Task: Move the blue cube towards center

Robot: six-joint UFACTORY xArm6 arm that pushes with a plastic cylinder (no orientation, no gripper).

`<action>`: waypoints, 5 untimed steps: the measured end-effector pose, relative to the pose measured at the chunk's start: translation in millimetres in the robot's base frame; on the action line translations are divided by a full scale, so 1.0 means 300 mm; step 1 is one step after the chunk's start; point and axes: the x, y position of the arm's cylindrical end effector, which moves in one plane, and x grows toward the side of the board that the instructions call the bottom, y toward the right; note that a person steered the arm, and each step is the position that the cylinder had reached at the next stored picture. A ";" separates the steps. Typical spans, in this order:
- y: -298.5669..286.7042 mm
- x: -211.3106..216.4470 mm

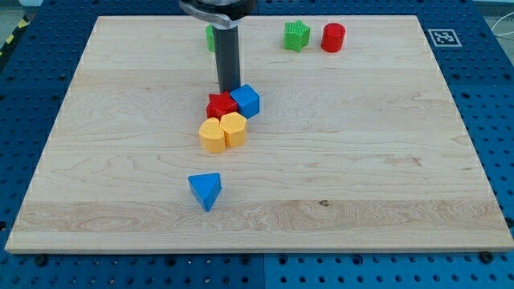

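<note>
1. Blue cube (246,100) sat near the wooden desk's (361,160) centre, touching a red block (219,107).
2. Two yellow blocks (222,132) lay just below.
3. The end effector, a bare rod, held nothing; its tip (229,91) stood just beside the cube's upper left.

The rod (228,60) hides most of a green block (210,37); its shape is unclear. The rod's top is cropped.

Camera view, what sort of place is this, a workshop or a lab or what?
Probably a robotics lab bench. A wooden board lies on a blue perforated table, a printed marker tag sits at the board's corner, and my tip rests just behind the blue cube.
</note>
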 end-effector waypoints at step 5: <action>0.196 0.070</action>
